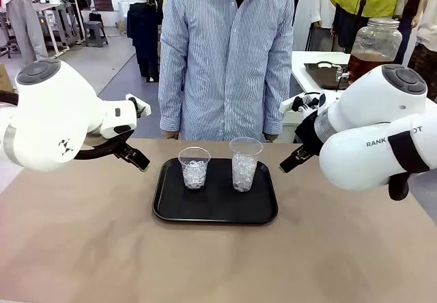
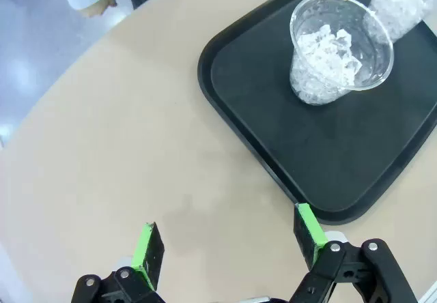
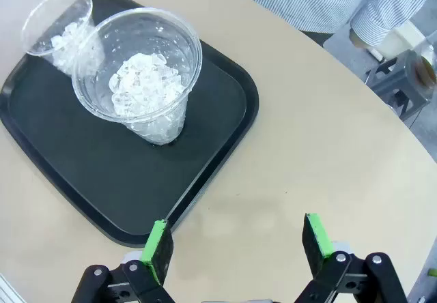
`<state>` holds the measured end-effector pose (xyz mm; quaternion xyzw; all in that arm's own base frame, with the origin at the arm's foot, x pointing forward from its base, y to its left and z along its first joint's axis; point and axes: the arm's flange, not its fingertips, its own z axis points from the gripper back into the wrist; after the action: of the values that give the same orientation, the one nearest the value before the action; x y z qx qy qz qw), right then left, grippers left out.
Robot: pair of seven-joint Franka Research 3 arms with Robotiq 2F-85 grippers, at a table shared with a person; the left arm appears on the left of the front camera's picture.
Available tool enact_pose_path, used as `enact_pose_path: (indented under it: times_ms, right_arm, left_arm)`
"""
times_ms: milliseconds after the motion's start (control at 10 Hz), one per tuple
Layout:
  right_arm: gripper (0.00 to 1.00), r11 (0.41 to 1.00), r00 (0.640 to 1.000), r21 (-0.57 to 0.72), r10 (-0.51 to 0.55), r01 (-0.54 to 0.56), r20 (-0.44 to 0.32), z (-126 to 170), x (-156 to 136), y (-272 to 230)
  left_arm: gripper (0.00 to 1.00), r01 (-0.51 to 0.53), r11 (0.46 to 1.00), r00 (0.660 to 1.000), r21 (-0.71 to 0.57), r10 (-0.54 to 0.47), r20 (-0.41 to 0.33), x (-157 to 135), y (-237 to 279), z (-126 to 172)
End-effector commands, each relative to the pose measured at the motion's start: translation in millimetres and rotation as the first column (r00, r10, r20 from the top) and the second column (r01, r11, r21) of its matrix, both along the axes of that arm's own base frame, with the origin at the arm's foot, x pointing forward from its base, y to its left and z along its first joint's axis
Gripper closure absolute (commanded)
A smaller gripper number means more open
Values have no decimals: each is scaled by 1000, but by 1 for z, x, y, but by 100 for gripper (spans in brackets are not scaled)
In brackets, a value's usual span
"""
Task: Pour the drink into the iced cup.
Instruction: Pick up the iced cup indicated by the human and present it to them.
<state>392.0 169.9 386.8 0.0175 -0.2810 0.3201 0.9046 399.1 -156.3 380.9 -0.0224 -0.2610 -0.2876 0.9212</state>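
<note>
Hidden or cut off: the lower part of the glass jar (image 1: 375,41) is masked by the right arm. In the left wrist view the taller cup (image 2: 408,3) is cropped by the top corner. In the right wrist view the shorter cup (image 3: 49,24) sits partly behind the taller one. The person's hands (image 1: 169,135) are mostly below the far edge of the worktop (image 1: 89,248).

Materials and shapes: the jar is clear, rounded and wide-bodied, with a pale lid. The drink (image 1: 360,65) inside it is translucent amber-brown. Both cups are clear, tapered and round-mouthed, and each holds white crushed ice. The tray (image 1: 213,214) is black, a rounded rectangle with a raised rim. The worktop is matt tan.

Orientation: the jar stands upright, long axis vertical, lid uppermost, on a white table behind the right arm, well apart from the tray. The shorter cup (image 1: 194,168) and taller cup (image 1: 244,164) stand upright side by side on the tray, mouths up, close together.

Left jaws: apart, nothing between them, above bare worktop just beside the tray's edge. Right jaws: apart, nothing between them, likewise beside the tray.
</note>
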Motion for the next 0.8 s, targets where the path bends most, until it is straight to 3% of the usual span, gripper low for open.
enact_pose_path:
  times_ms: [0, 700]
  right_arm:
    - [0, 1000, 1000, 0, -2, 2, 5, 2, -1, -1]
    - [0, 1000, 1000, 0, -2, 2, 5, 2, -1, -1]
  left_arm:
    - [0, -1, 1000, 1000, 1, 1, -5, -1, 1, 1]
    - [0, -1, 1000, 1000, 1, 1, -5, -1, 1, 1]
